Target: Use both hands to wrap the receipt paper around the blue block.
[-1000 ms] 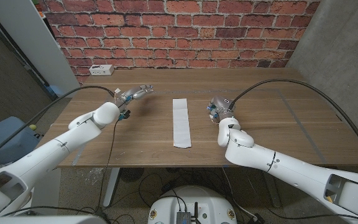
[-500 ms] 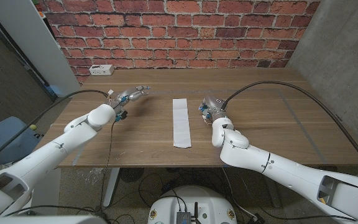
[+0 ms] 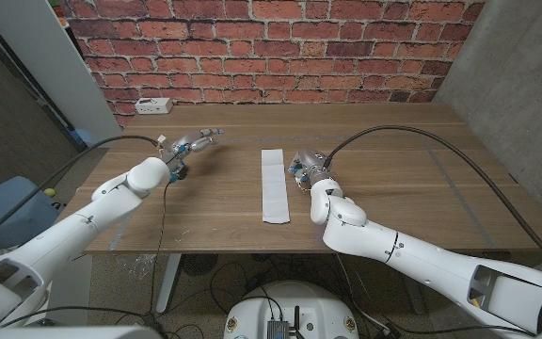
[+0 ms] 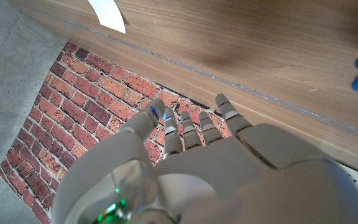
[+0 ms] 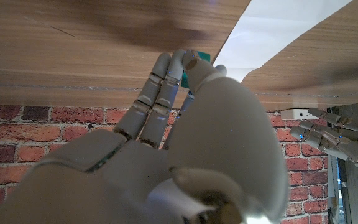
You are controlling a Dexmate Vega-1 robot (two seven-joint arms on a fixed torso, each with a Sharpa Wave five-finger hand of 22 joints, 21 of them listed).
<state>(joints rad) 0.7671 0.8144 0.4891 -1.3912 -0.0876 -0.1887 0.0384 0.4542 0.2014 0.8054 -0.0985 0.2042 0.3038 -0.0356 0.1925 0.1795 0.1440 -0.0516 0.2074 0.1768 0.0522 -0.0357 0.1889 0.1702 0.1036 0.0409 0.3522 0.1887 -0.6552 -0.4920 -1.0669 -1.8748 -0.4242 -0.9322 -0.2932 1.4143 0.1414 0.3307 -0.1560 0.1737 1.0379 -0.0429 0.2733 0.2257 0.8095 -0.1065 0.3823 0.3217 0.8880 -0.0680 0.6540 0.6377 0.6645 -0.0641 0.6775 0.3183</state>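
The right hand point(image 3: 301, 166) had moved closer to the paper point(image 3: 274, 185), its fingers pinching a small blue block point(image 5: 197, 58) just beside it. The left hand point(image 3: 196, 143) stayed spread wide, holding nothing. The long white paper lay flat mid-table point(image 3: 393, 132).

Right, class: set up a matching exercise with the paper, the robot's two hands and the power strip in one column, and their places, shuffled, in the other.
Things:
1. paper
2. left hand
3. right hand
4. power strip

Places:
a. far left corner of the table, by the wall
b. close to the paper's right edge
c. lying flat, mid-table
d. left of the paper, apart from it

Pairs: 1-c, 2-d, 3-b, 4-a
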